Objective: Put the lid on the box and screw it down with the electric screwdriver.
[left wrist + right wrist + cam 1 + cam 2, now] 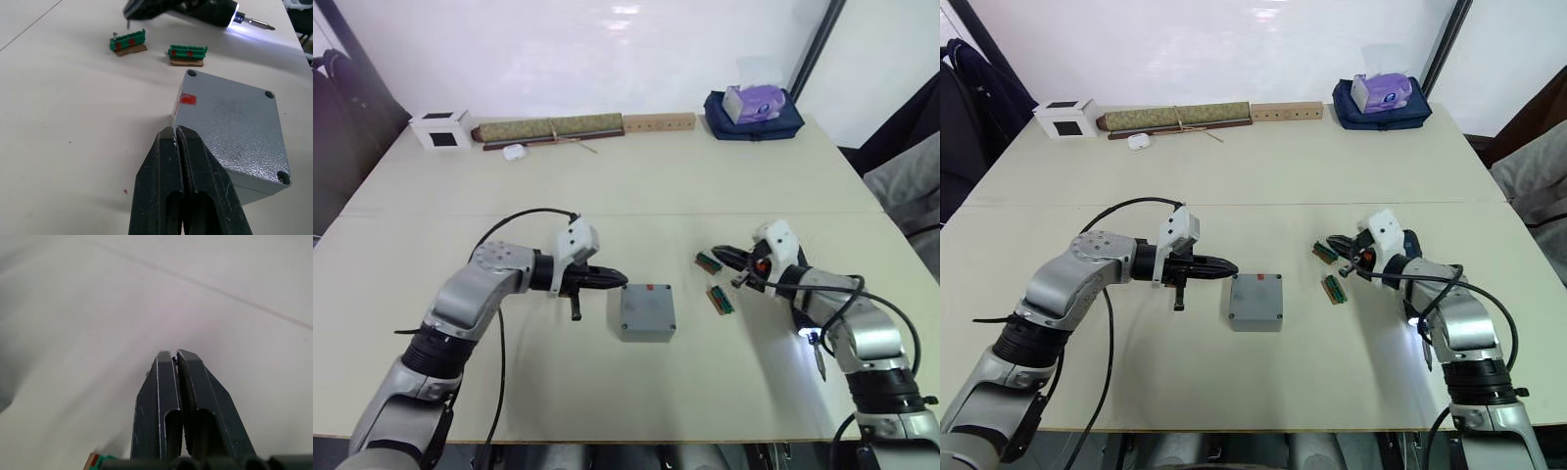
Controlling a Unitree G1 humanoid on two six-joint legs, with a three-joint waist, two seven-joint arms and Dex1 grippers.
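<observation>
Even, bright light from above; we get crisp head views and softer wrist views.

We see glare washing out the white wall (607, 39) behind the table (636, 186), and soft, short shadows under the box (647, 311) and both arms. A small white lamp glows at the electric screwdriver (215, 12), throwing a bright patch on the tabletop beside the right arm. In the left wrist view the left gripper (176, 134) looms close and slightly soft, the far edge blurring. In the right wrist view the right gripper (174, 357) is sharp while the pale tabletop behind it is hazy and featureless, with a dim shadow at one side.
</observation>
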